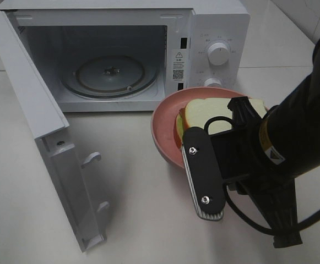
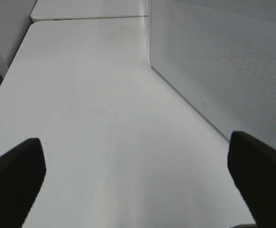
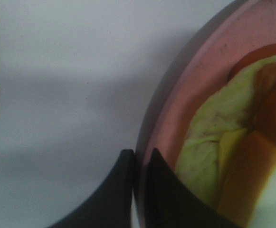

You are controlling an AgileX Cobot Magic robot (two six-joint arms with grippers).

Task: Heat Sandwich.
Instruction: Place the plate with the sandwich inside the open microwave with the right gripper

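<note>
You have a white surface [image 1: 137, 209] carrying a microwave [image 1: 110, 55] with its door [image 1: 33, 104] open. The sandwich [image 1: 204, 113] lies on the pink plate [image 1: 162, 129] just in front; your right jaws pinch its rim, left jaws wide apart.

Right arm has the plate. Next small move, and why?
Probably shift the plate left and in toward the turntable. The right fingers are shut on its rim, the sandwich is on it, the door is open, and the plate sits right of the cavity.
</note>
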